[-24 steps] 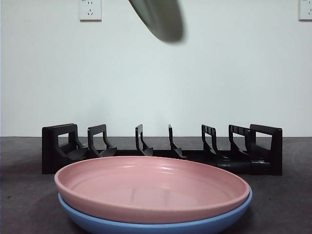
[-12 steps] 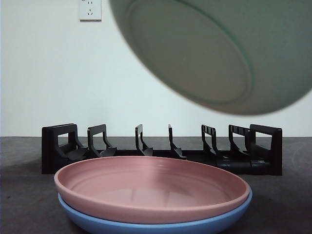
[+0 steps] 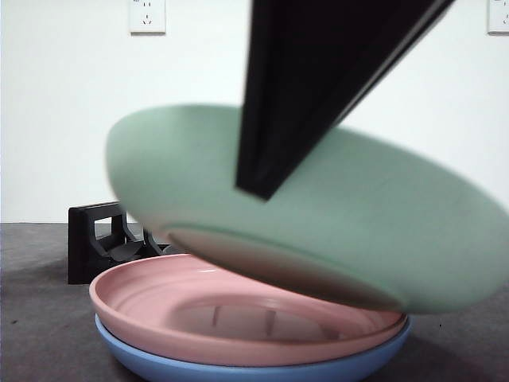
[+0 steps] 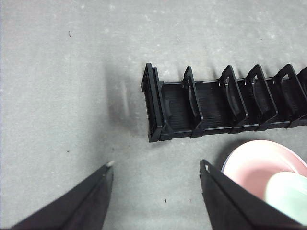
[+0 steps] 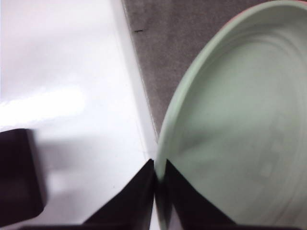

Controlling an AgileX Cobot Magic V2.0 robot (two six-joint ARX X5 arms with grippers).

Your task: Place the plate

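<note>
A pale green plate [image 3: 318, 231] hangs tilted just above the pink plate [image 3: 159, 310], its lower side close to the pink rim. My right gripper [image 5: 158, 167] is shut on the green plate's [image 5: 240, 120] rim and comes down from above as a big dark shape [image 3: 318, 79]. Under the pink plate lies a blue plate [image 3: 238, 370]. My left gripper [image 4: 156, 167] is open and holds nothing, over bare table near one end of the black rack [image 4: 216, 105]. The left wrist view also catches the pink plate [image 4: 254, 163] with the green plate [image 4: 288, 191] over it.
The black dish rack [image 3: 95, 239] stands behind the plates with upright dividers, mostly hidden by the green plate. A white wall with sockets [image 3: 148, 16] rises behind the table. Grey tabletop [image 4: 57, 96] lies beside the rack.
The green plate has swung down from the top of the front view to just above the pink plate, now hiding most of the rack. The gripper's dark arm has come into view.
</note>
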